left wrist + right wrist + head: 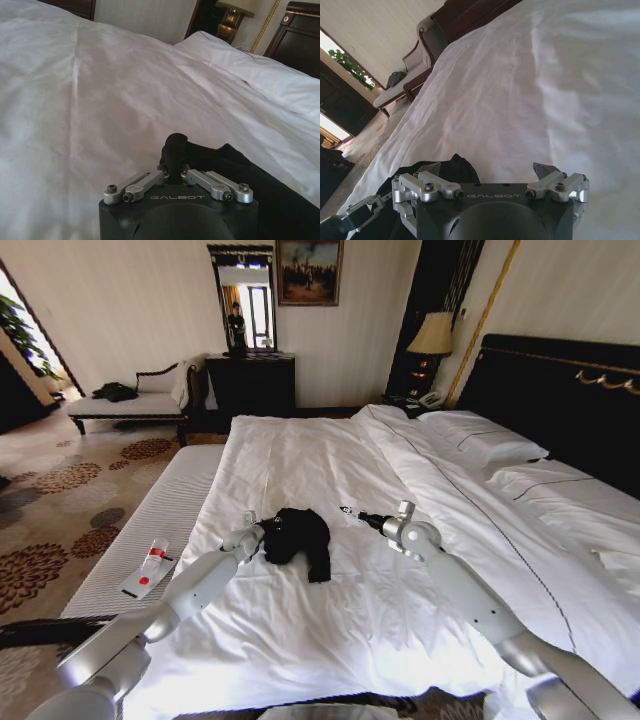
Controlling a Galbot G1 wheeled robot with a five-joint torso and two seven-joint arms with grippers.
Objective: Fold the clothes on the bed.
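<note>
Left gripper (262, 531) is clamped on a fold at the far-left edge of the black T-shirt (297, 535) — its wrist view shows the fingers (175, 150) pinched together on dark cloth. Right gripper (349, 512) hovers just beside the shirt's far-right side, jaws spread and holding nothing. Bunched in a heap, the shirt lies mid-way on the white duvet (300, 620) of the bed (560, 400).
</note>
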